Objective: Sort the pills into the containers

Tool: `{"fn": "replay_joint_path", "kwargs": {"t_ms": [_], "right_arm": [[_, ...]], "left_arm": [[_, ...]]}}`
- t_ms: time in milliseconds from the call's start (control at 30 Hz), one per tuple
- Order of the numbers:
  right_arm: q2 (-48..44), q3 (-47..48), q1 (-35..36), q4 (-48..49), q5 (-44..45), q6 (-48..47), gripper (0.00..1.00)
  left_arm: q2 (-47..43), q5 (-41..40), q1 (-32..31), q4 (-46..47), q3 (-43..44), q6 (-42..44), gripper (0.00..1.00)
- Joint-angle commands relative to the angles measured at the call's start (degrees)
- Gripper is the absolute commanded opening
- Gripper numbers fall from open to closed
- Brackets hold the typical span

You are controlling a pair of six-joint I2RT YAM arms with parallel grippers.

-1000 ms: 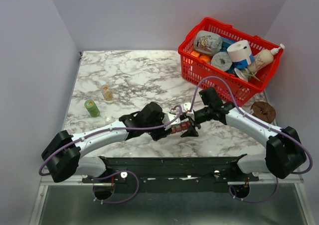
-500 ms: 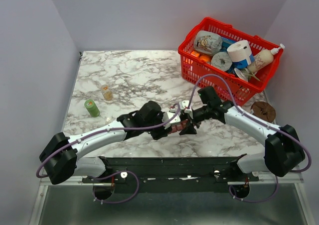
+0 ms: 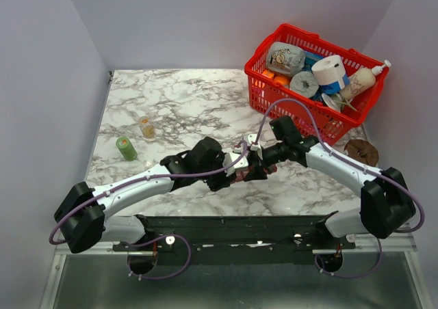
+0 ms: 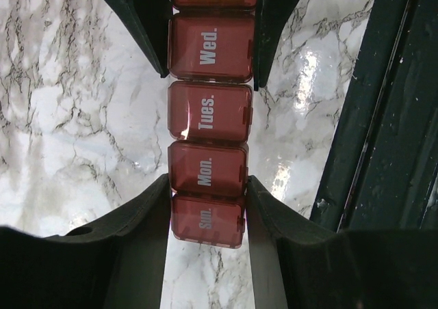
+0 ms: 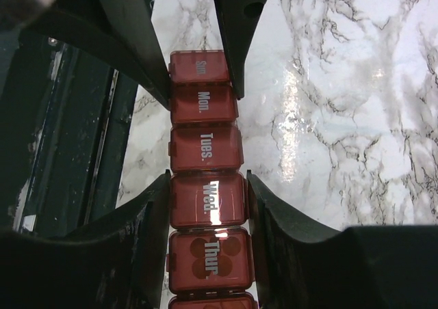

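Note:
The containers [image 3: 239,174] are a dark red strip of lidded day compartments, held off the marble between both grippers. My left gripper [image 3: 226,176] is shut on its Sun./Mon. end [image 4: 207,179]. My right gripper [image 3: 252,167] is shut on the Wed. compartment [image 5: 207,177]. All lids in view are closed. Round pills [image 5: 209,261] show dimly through the Thur. lid. The strip also shows in the left wrist view [image 4: 209,111] and the right wrist view [image 5: 205,148]. A small clear bottle [image 3: 146,126] with tan contents and a green cylinder [image 3: 126,148] stand far left.
A red plastic basket [image 3: 259,52] full of household items stands at the back right. A brown round object [image 3: 361,152] lies at the right edge. A dark rail [image 3: 239,227] runs along the near table edge, just beneath the strip.
My right gripper has closed on the strip. The left gripper has barely moved.

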Motion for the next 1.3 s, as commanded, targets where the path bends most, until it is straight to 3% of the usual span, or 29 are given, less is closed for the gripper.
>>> {"fn": "replay_joint_path", "kwargs": {"t_ms": [0,367,700,900,1267], "right_arm": [[1.3,2.7,0.5,0.0,-2.4,2.5,0.38],[7.0,6.9,0.4,-3.0,-6.0,10.3,0.36],[10.2,9.4,-1.6,-3.1,-8.7,16.1,0.38],[11.2,10.4,-2.5,-1.3,-4.6,19.8,0.46],[11.5,11.2,-3.2,1.6,-0.7,22.6,0.5]], "left_arm": [[-0.3,-1.3,0.2,0.1,1.6,0.2,0.0],[-2.3,-7.7,0.2,0.0,-0.7,2.6,0.0],[-3.7,-7.8,0.1,0.4,-3.0,3.9,0.0],[-3.7,-7.1,0.0,0.9,-3.2,4.7,0.0],[-2.2,-5.8,0.0,0.9,-3.4,4.7,0.0]]}}
